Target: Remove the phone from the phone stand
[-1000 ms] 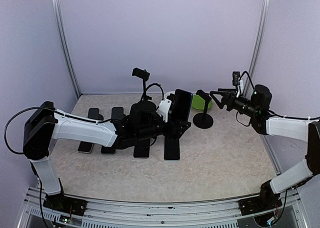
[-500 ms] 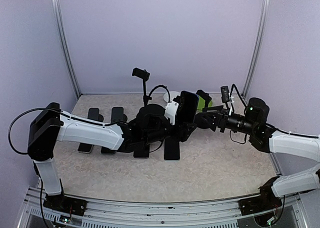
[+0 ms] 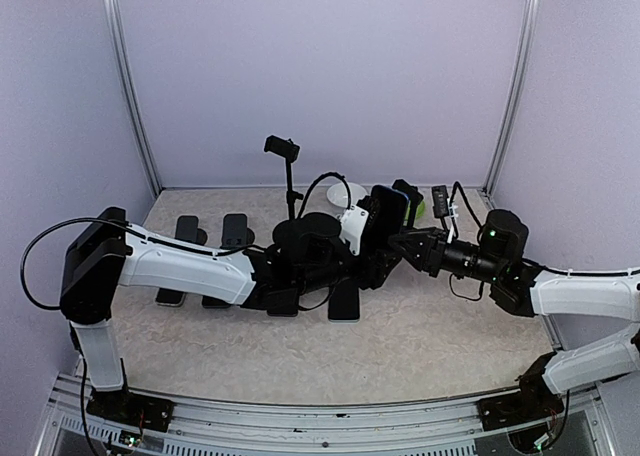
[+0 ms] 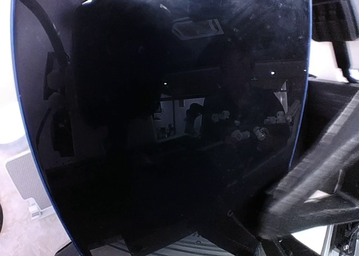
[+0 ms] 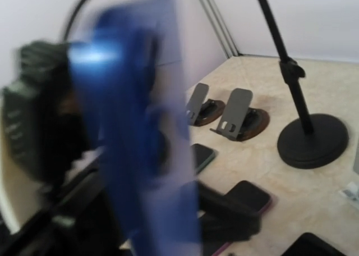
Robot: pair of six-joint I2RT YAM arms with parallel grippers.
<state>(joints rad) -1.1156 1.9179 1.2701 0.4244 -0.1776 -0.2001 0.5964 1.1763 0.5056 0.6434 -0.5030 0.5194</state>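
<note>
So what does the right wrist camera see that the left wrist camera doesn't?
Only the right wrist view: two small folding stands, a tall stand on a round base, and flat phones on the table. Only the left wrist view: the dark screen of the held phone, filling the frame, and a blurred black tool finger. Both: that blue-edged phone, blurred in the right wrist view.

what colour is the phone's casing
Blue; the phone shows it best in the right wrist view, though blurred.
</note>
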